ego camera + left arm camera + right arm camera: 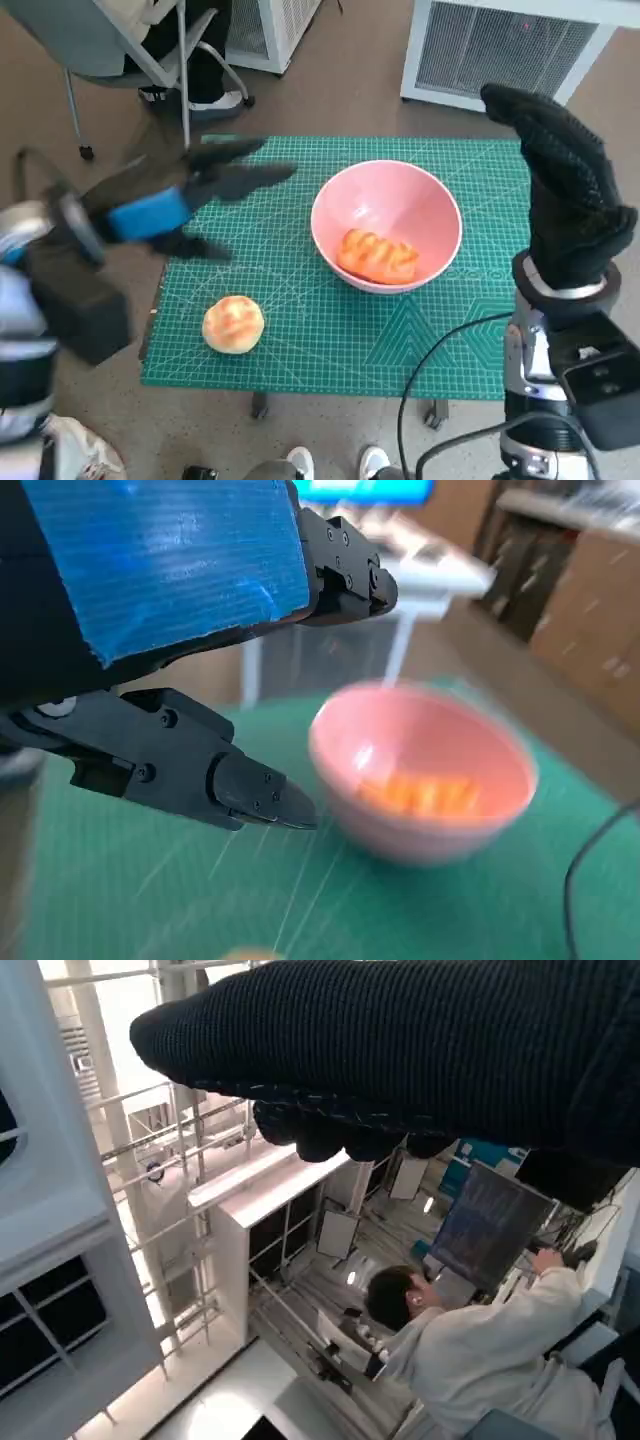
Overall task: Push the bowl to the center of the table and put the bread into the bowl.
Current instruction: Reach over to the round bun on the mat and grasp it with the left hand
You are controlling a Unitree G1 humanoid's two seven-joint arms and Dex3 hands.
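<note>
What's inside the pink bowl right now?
One long orange-glazed bread lies in the bowl, against the near wall. The bowl floor under it is covered. A round bun sits outside on the mat.

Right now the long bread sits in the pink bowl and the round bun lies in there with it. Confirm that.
Not quite. The long bread is in the pink bowl, but the round bun lies outside it on the green mat, as the head view shows.

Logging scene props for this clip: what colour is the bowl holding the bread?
Pink; the bowl shows best in the head view, where it is sharp.
</note>
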